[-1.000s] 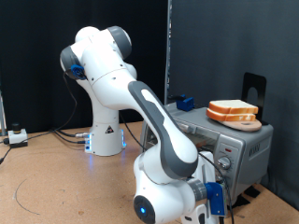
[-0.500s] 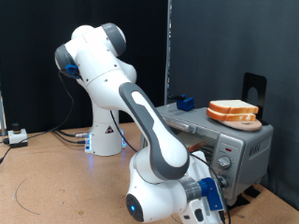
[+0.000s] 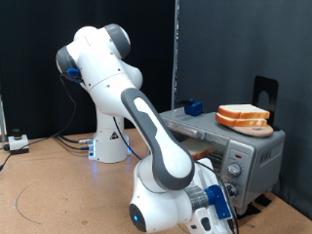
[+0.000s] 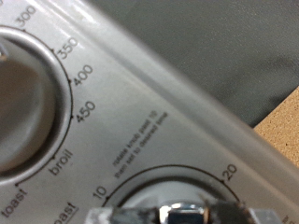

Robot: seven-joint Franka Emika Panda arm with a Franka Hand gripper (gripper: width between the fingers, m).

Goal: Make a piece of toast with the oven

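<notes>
The silver-grey oven (image 3: pixel 252 154) stands at the exterior view's right. A tan shape (image 3: pixel 199 149) shows behind its glass door; I cannot tell if it is the piece of toast. My gripper (image 3: pixel 227 193) is low at the oven's knob column, partly hidden by the hand. In the wrist view the oven's panel (image 4: pixel 159 103) fills the picture. The gripper (image 4: pixel 177 217) has its blurred fingertips (image 4: pixel 120 217) on either side of the shiny timer knob (image 4: pixel 177 209), below the marks 10 and 20. The temperature knob (image 4: pixel 19 103) is beside it.
A stack of like bread slices (image 3: pixel 242 117) on a round wooden board sits on top of the oven. A small blue object (image 3: pixel 192 106) and a black stand (image 3: pixel 264 92) are also up there. Cables and a small box (image 3: pixel 18 142) lie at the exterior view's left.
The arm's lower links have swung a little towards the exterior view's left. The hand stays at the oven's knobs.
</notes>
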